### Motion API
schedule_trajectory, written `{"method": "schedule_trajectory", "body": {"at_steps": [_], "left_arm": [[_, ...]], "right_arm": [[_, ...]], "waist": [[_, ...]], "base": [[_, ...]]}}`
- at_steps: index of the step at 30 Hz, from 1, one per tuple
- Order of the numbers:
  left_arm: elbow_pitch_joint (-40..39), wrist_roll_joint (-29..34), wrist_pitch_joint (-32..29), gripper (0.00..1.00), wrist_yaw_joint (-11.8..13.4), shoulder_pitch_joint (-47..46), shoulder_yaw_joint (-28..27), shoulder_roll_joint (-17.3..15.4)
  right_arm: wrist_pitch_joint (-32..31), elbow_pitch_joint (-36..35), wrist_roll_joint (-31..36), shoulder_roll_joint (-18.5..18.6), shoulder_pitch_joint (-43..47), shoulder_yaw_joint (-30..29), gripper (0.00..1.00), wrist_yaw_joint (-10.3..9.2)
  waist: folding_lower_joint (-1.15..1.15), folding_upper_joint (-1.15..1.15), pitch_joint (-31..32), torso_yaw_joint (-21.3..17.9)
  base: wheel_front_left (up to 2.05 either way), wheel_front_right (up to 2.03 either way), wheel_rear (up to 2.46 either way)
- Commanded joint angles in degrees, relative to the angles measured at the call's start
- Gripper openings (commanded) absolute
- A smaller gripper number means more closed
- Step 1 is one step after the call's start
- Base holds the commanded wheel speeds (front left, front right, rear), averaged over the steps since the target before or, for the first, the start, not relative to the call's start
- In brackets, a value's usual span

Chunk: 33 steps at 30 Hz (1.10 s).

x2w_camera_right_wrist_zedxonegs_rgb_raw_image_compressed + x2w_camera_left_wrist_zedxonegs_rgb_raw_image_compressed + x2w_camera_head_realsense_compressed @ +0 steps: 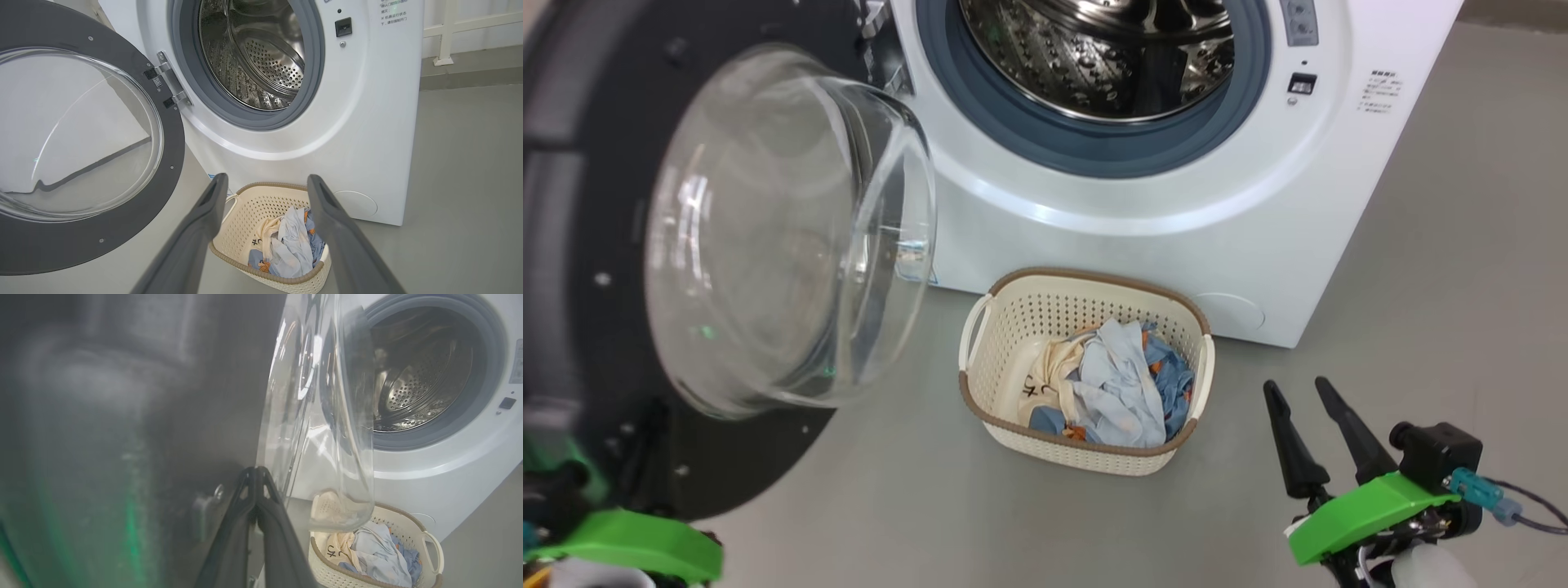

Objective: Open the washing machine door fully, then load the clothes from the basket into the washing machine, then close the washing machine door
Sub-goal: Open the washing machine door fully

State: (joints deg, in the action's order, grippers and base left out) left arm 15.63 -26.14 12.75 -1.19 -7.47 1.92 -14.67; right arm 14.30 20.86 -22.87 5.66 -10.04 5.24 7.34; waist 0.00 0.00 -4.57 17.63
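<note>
Right gripper (pixel 1294 382) near, fingers wide, empty; left gripper (pixel 255 470) pinched shut on nothing, tips at the black ring of the swung-out washing machine door (pixel 572 245). Clothes (pixel 1115 384) heaped in the basket (pixel 1094 278) before the washing machine (pixel 1176 245): likely light, limp, best pinched at the raised pale-blue fold. Black lettering on the cream garment (pixel 1054 367), and panel print (pixel 1379 91) beyond, unreadable.

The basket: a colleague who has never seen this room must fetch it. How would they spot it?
Find the big white washing machine with its round door swung open. On the grey floor in front of it sits a small cream basket. It alone has perforated sides, a brown rim and white handles, and it holds pale blue and cream clothes.
</note>
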Motion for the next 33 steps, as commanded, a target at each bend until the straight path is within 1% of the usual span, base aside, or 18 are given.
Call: {"method": "schedule_trajectory", "body": {"at_steps": [1, 4, 11, 15, 19, 22, 25, 33], "left_arm": [[-0.12, -0.55, 0.2, 0.0, 0.86, -3.76, -3.94, -3.52], [1.71, -1.26, -0.17, 0.0, 0.89, -5.38, -5.02, -4.7], [7.72, -2.14, -0.71, 0.0, 0.29, -10.25, -7.36, -9.18], [11.29, -3.5, -1.22, 0.0, -0.91, -13.55, -8.34, -10.99], [15.93, -3.67, -2.15, 0.0, -2.02, -17.6, -8.07, -13.13], [21.34, -3.58, -2.61, 0.0, -3.09, -21.88, -7.44, -15.13], [24.91, -3.16, -2.79, 0.0, -3.48, -24.36, -6.8, -16.33], [30.3, -2.25, -2.03, 0.0, -4.32, -27.58, -4.94, -17.43]], "right_arm": [[0.7, -1.73, 0.77, -0.21, -2.41, 1.06, 1.0, 0.14], [0.7, -1.87, 0.96, -0.5, -2.94, 0.61, 1.0, 0.14], [0.7, -2.09, 1.51, -1.15, -4.71, 0.57, 1.0, 0.14], [0.7, -1.88, 1.68, -1.24, -5.34, 0.39, 1.0, 0.14], [0.7, -1.76, 1.91, -1.26, -6.0, 0.26, 1.0, 0.14], [0.7, -1.44, 2.0, -1.25, -6.72, 0.45, 1.0, 0.14], [0.7, -1.27, 1.98, -1.29, -7.0, 0.79, 1.0, 0.14], [0.7, -0.96, 1.64, -1.46, -6.9, 0.98, 1.0, 0.14]], "waist": [[0.0, 0.0, -1.04, 0.49], [0.0, 0.0, -2.13, 0.94], [0.0, 0.0, -4.5, 1.52], [0.0, 0.0, -5.45, 2.04], [0.0, 0.0, -6.16, 2.51], [0.0, 0.0, -6.54, 2.6], [0.0, 0.0, -6.72, 2.42], [0.0, 0.0, -6.57, 1.83]], "base": [[0.0, 0.0, 0.0], [0.0, 0.0, 0.0], [0.0, 0.0, 0.0], [0.0, 0.0, 0.0], [0.0, 0.0, 0.0], [0.0, 0.0, 0.0], [0.0, 0.0, 0.0], [0.0, 0.0, 0.0]]}}
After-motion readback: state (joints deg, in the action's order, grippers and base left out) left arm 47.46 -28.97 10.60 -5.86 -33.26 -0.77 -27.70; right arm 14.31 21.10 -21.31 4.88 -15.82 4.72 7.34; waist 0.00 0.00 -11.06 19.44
